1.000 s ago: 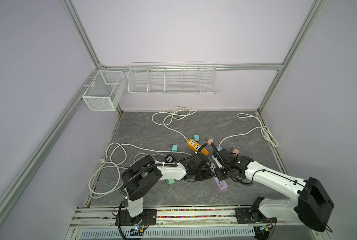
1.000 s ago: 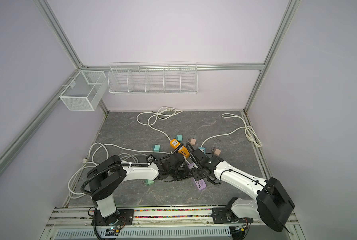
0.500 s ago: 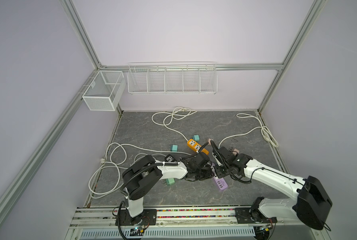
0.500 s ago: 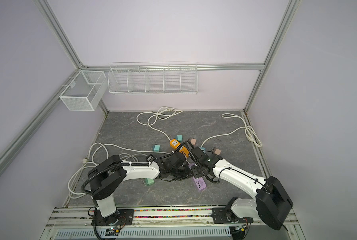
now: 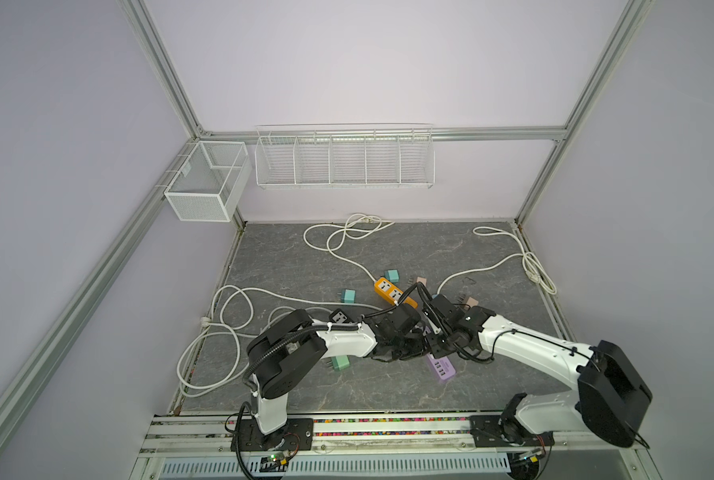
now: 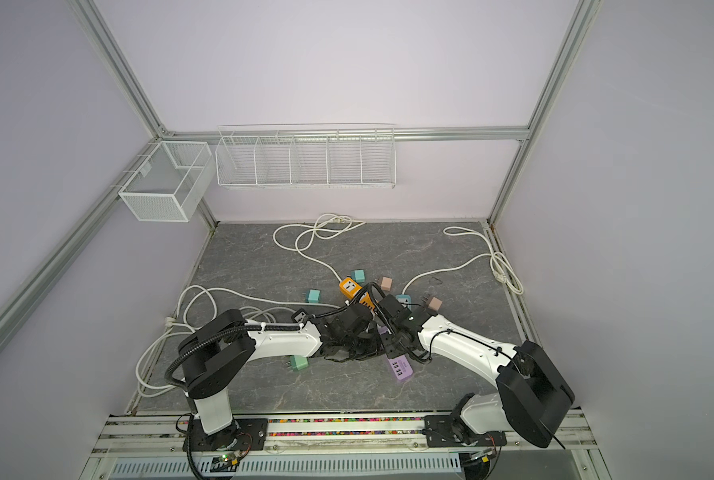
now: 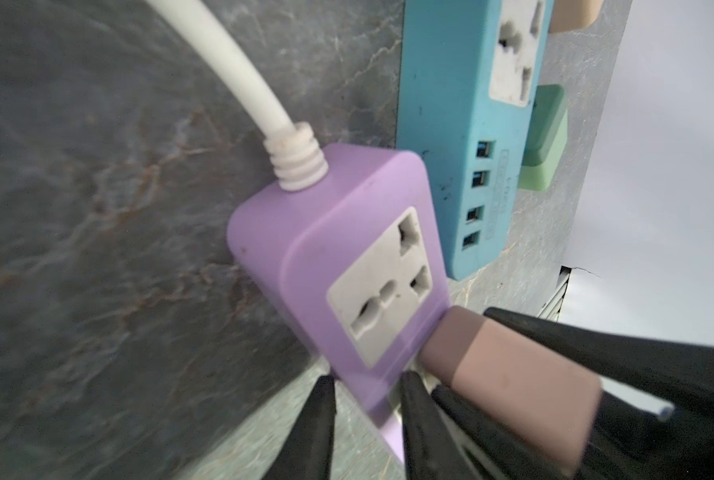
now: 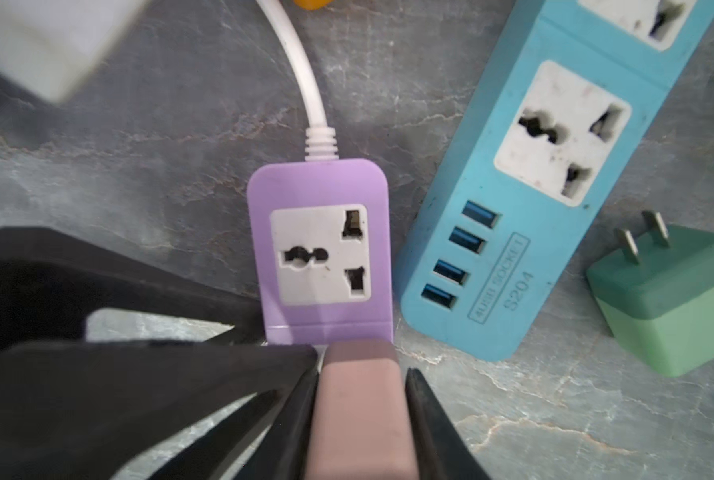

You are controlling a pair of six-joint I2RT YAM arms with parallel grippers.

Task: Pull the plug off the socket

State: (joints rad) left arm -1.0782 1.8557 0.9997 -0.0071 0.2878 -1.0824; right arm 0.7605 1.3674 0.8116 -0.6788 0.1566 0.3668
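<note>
The socket is a purple strip [image 8: 322, 187] with a white cord, lying on the grey floor in both top views [image 5: 442, 368] [image 6: 401, 369]. A dusty-pink plug [image 8: 359, 415] stands in the strip's second outlet, its base against the strip's face and its prongs hidden. My right gripper [image 8: 363, 374] is shut on the plug, one finger on each side. My left gripper [image 7: 372, 419] is shut on the purple strip's edge [image 7: 347, 266], right beside the plug [image 7: 509, 386]. In the top views the two grippers meet over the strip [image 5: 409, 349] [image 5: 434, 343].
A blue strip [image 8: 513, 249] with USB ports lies just beside the purple one, and a loose green plug [image 8: 675, 299] beyond it. An orange strip [image 5: 390, 291], teal plugs [image 5: 349, 296] and white cables [image 5: 230, 332] are scattered around. Wire baskets [image 5: 343, 160] hang on the back wall.
My right gripper has narrowed its jaws onto the pink plug and shifted slightly towards the left arm. The left gripper has kept its hold on the strip.
</note>
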